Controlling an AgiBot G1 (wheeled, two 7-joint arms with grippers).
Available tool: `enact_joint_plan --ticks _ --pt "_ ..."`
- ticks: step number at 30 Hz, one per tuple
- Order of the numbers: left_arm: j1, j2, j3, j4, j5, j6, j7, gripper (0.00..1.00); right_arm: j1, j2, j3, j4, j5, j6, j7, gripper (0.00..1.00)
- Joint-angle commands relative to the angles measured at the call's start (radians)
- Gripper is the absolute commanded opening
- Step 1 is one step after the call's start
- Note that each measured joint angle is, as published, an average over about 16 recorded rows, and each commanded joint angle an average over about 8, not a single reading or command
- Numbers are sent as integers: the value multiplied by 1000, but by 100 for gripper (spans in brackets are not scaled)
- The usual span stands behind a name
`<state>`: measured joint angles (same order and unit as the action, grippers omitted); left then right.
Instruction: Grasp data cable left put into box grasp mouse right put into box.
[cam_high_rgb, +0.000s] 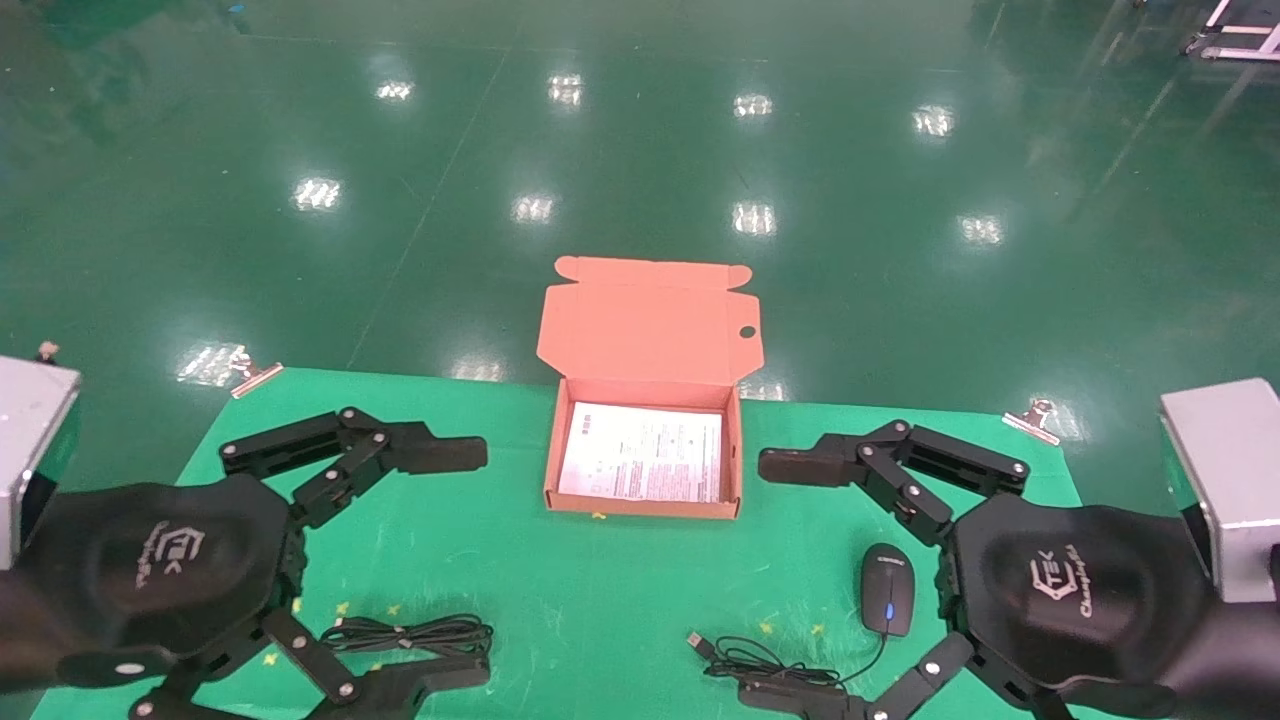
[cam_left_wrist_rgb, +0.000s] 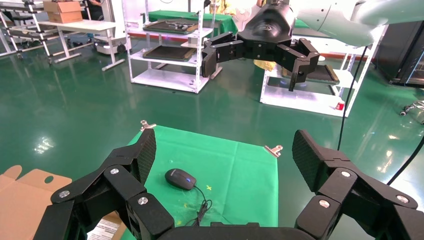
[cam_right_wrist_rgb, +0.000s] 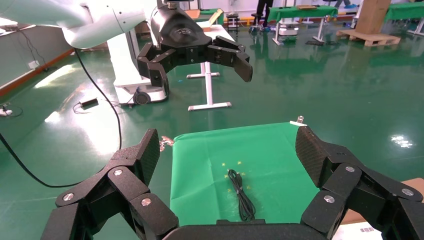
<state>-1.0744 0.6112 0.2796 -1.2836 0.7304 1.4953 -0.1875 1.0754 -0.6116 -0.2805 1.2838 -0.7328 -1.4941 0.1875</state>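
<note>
My left gripper (cam_high_rgb: 440, 560) and right gripper (cam_high_rgb: 790, 585) hover wide open — both empty. Below: one data cable (cam_high_rgb: 410, 634), one mouse (cam_high_rgb: 887, 589), one box (cam_high_rgb: 645, 505).

Box (cam_high_rgb: 650, 330): matt orange-pink cardboard, white printed paper sheet (cam_high_rgb: 643, 452) inside. Desk (cam_high_rgb: 560, 580): matt green cloth. Mouse (cam_high_rgb: 887, 588): smooth black plastic. Fingers (cam_left_wrist_rgb: 144, 152): black, textured pads. Floor (cam_high_rgb: 640, 150): glossy green.

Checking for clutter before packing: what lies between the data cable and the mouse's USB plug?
Only bare green cloth between data cable and USB plug, per head view.
</note>
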Motion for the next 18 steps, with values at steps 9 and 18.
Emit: enact_joint_plan --ticks 9,18 --pt "0 0 0 0 0 0 0 100 0 0 0 0 0 0 0 100" --pt "-14 -3 8 -6 31 -3 5 100 4 7 -5 0 -21 -4 -8 100"
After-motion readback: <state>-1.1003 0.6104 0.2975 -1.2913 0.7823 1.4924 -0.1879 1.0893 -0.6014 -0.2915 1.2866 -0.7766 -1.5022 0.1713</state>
